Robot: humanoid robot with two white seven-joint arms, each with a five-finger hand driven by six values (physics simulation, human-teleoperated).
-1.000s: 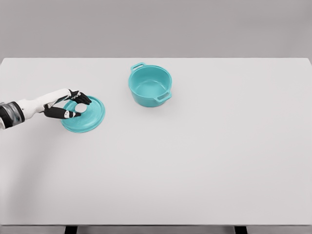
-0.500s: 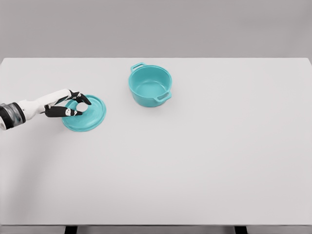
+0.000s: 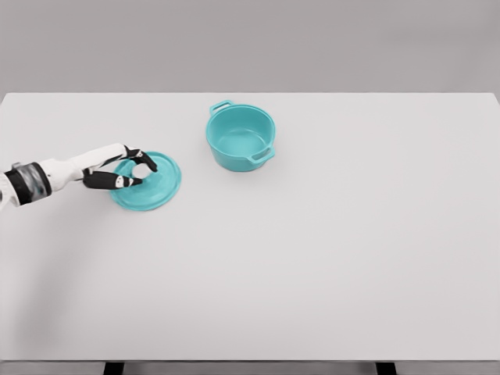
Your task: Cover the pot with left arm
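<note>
On the left side of the white desk (image 3: 328,258), my left robot hand (image 3: 129,172) grips the white knob of the round teal lid (image 3: 148,183). I judge the grasp done; the open teal pot (image 3: 241,137) stands uncovered, well apart.

Left arm (image 3: 58,170): slim white forearm shell with a dark band and a grey metallic ring near the picture's left edge. Left hand (image 3: 121,170): white palm section, black fingers (image 3: 129,181) bearing small white patches near the tips.
</note>
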